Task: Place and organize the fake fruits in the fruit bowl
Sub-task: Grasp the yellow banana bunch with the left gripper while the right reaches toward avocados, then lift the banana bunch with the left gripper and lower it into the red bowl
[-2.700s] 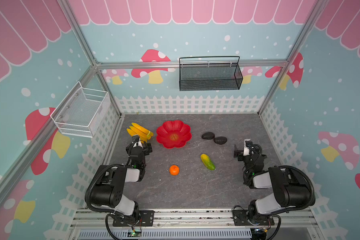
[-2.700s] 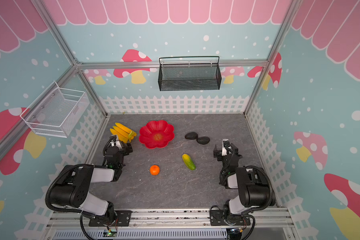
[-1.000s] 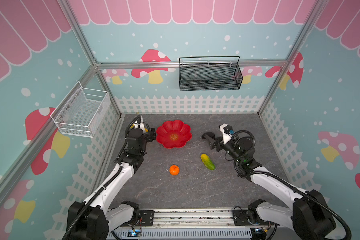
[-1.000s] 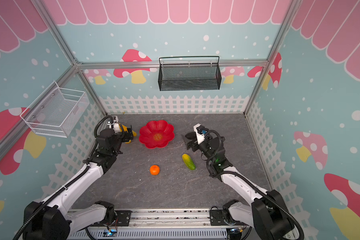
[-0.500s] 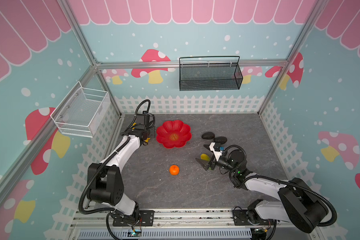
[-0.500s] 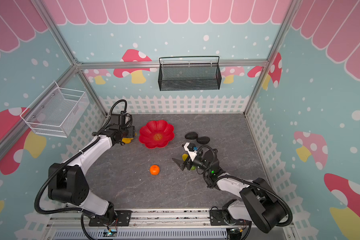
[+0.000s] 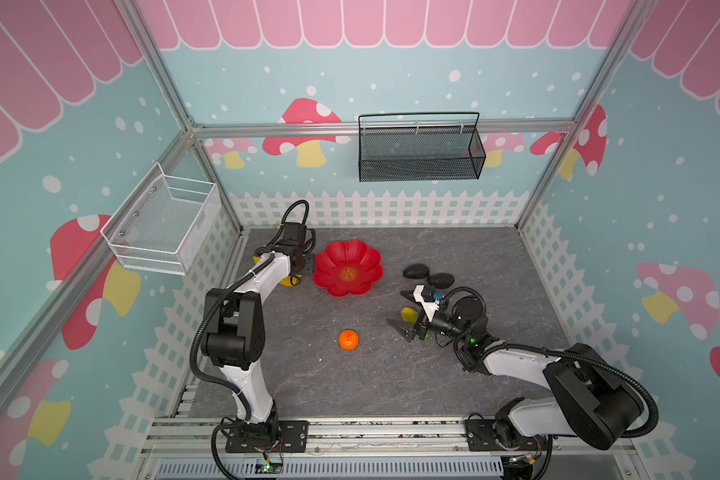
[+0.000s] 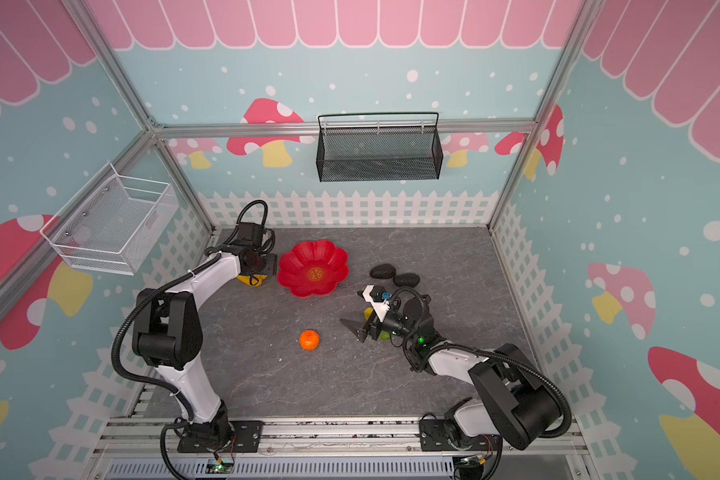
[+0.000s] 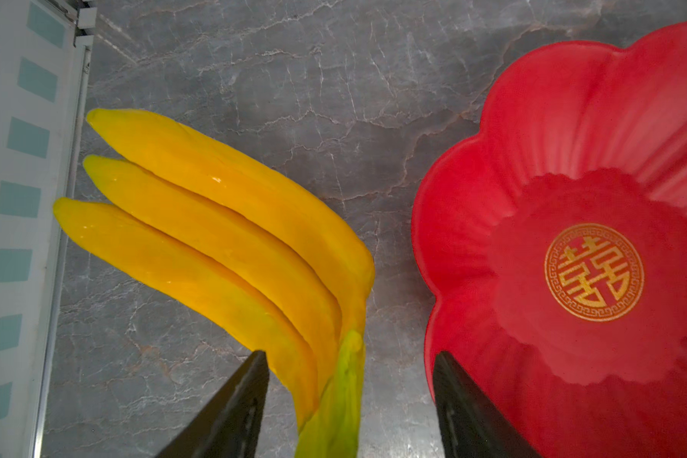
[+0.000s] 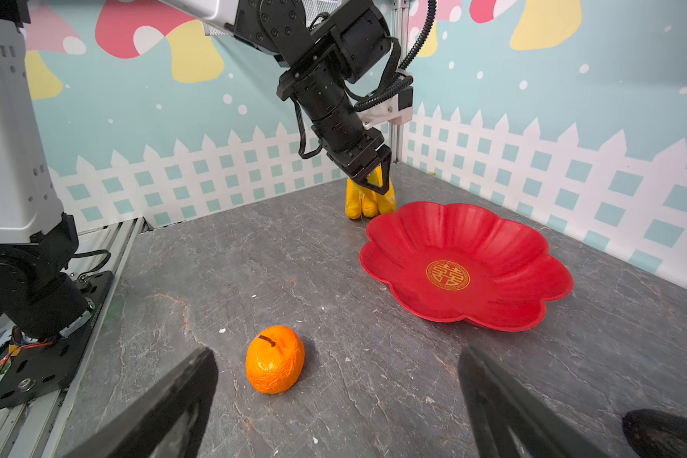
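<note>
The yellow banana bunch lies on the grey floor beside the red flower-shaped fruit bowl. My left gripper straddles its green stem, jaws apart, with a gap on the bowl side. The right wrist view shows that left gripper down over the bananas. My right gripper hangs wide open over the yellow-green fruit, pointing at the small orange. Two dark avocados lie just behind it. The bowl holds nothing.
A white wire basket hangs on the left wall and a black mesh basket on the back wall. Picket-fence walls enclose the floor. The bananas sit close to the left wall's rail.
My left gripper has settled over the banana stem and its jaws have narrowed. My right gripper has swung from the avocados to over the yellow-green fruit, facing the orange.
</note>
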